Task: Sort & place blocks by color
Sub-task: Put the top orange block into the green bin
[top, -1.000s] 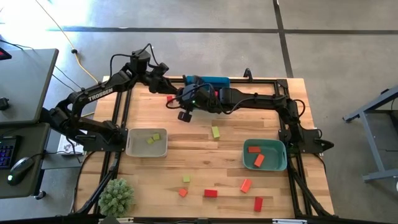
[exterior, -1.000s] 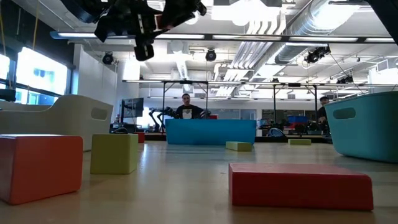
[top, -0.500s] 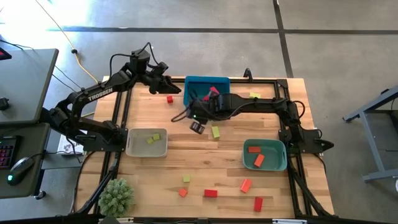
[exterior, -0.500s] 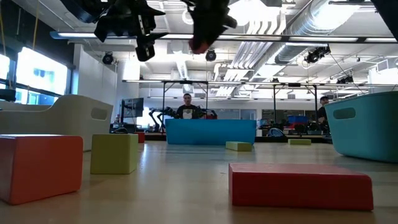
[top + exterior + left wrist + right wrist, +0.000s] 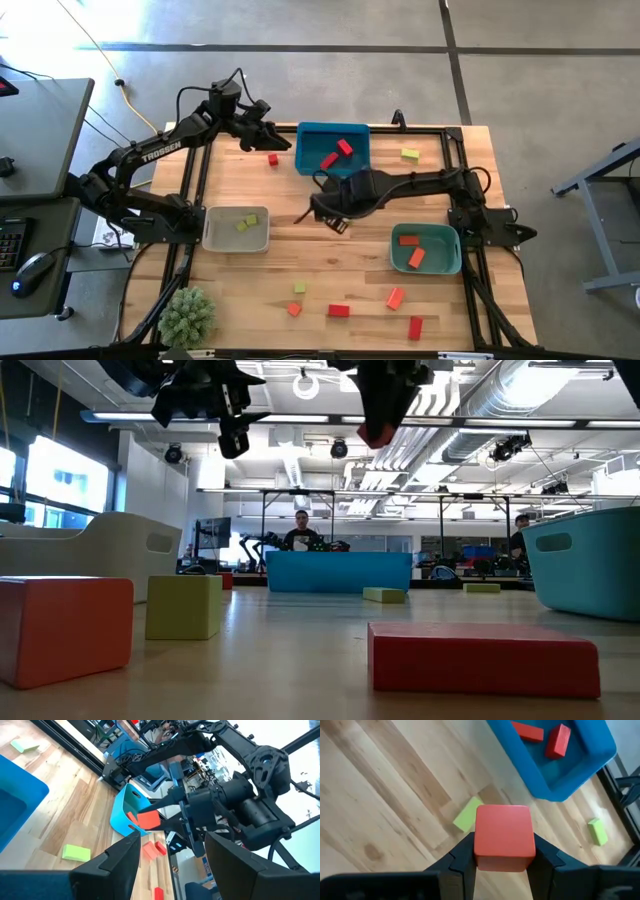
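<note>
Table [image 5: 300,255]: bare wood around centre, open room to move.
Blue tray [image 5: 333,148]: 12 o'clock edge, holds two red blocks.
Right gripper [image 5: 503,851]: over centre, pinching orange-red block [image 5: 503,836].
Left gripper [image 5: 275,139]: 11 o'clock, fingers hard to make out.

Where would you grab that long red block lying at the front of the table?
Take the red oblong block from straight above, jaws across its two long sides at mid-length: it lies flat, and both sides are unobstructed.
</note>
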